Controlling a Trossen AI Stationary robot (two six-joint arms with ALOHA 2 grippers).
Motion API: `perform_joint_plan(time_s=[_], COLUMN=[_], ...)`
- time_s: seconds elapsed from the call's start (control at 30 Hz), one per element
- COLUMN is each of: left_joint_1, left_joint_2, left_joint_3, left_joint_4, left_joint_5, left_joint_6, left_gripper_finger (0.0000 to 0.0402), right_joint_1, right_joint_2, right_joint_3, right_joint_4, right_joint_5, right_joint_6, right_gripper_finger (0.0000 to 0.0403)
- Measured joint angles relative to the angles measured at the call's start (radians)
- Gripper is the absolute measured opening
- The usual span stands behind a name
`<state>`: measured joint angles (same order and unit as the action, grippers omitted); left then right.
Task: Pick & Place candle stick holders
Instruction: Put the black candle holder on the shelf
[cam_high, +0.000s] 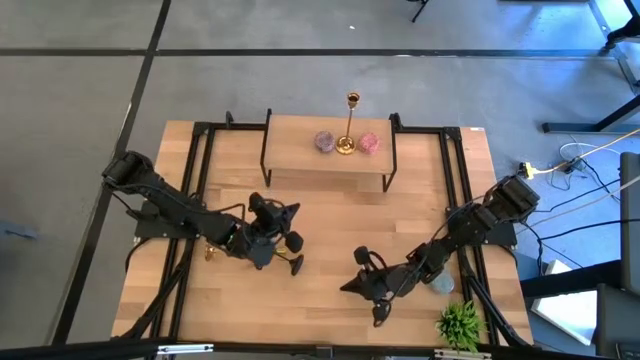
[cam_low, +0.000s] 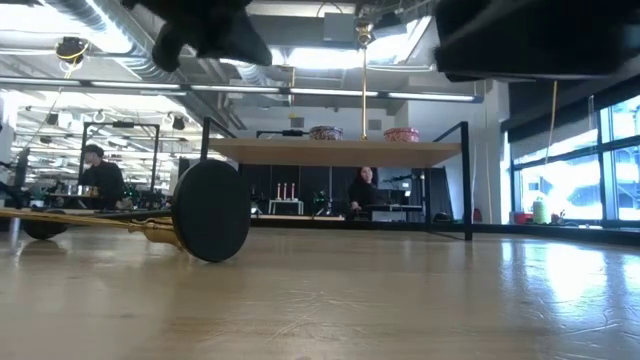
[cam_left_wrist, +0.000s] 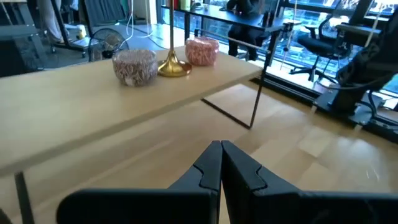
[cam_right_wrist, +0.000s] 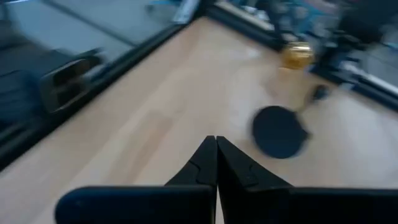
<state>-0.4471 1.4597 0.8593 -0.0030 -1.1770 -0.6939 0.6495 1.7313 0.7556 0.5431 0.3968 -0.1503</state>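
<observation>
One gold candle stick holder (cam_high: 349, 125) stands upright on its round base on the raised wooden shelf (cam_high: 300, 165) at the table's far side, between two small bowls. A gold candle stick holder lies on the tabletop, its round black base (cam_low: 210, 211) on edge. A third gold one (cam_low: 80, 219) lies on its side left of that base, partly hidden by my left arm in the high view. My left gripper (cam_left_wrist: 221, 149) is shut, above the lying holders, and points toward the shelf. My right gripper (cam_right_wrist: 216, 142) is shut, right of the black base (cam_right_wrist: 280, 132), and points at it.
Two small bowls (cam_left_wrist: 134, 65) (cam_left_wrist: 202, 51) flank the upright gold holder on the shelf. The shelf's thin black legs (cam_left_wrist: 256, 93) stand on the table. A small green plant (cam_high: 460, 325) sits at the near right corner. Black rails run along both table sides.
</observation>
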Motion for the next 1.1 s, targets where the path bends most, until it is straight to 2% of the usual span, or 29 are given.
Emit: perform_joint_plan(time_s=[0.27,0.4,0.53,0.6,0.73,0.83,0.9,0.97,1.03,1.1], left_joint_1=[-0.069,-0.072,-0.051,-0.038,-0.009,0.018,0.056,0.102,0.154,0.203], left_joint_2=[-0.03,-0.058,-0.06,-0.06,-0.06,-0.06,-0.06,-0.06,-0.06,-0.06], left_joint_3=[-0.086,-0.105,-0.11,-0.11,-0.11,-0.11,-0.11,-0.11,-0.11,-0.11], left_joint_4=[-0.001,0.0,0.0,-0.001,-0.004,-0.005,-0.008,-0.008,-0.005,0.002], left_joint_5=[-0.025,-0.043,-0.121,-0.131,-0.108,-0.101,-0.048,0.068,0.205,0.306], left_joint_6=[-0.092,-0.058,-0.009,0.014,0.087,0.132,0.147,0.157,0.181,0.2], left_gripper_finger=[0.0002,0.0002,0.0002,0.0002,0.0002,0.0002,0.0002,0.0002,0.0002,0.0002], right_joint_1=[-0.082,-0.162,-0.251,-0.28,-0.319,-0.364,-0.402,-0.435,-0.463,-0.484], right_joint_2=[0.0,0.0,0.0,0.0,-0.002,-0.018,-0.02,-0.019,-0.02,-0.02], right_joint_3=[0.069,0.122,0.137,0.137,0.137,0.138,0.139,0.138,0.138,0.138], right_joint_4=[0.001,-0.001,-0.006,-0.021,-0.004,0.017,0.018,0.019,0.013,-0.011], right_joint_5=[0.27,0.284,0.151,0.079,-0.05,-0.255,-0.41,-0.537,-0.611,-0.635], right_joint_6=[-0.041,0.0,0.17,0.188,0.056,-0.022,-0.024,-0.01,0.005,0.014], right_gripper_finger=[0.0,0.0,0.0,0.0,0.0,0.0,0.0,0.0,0.0,0.0])
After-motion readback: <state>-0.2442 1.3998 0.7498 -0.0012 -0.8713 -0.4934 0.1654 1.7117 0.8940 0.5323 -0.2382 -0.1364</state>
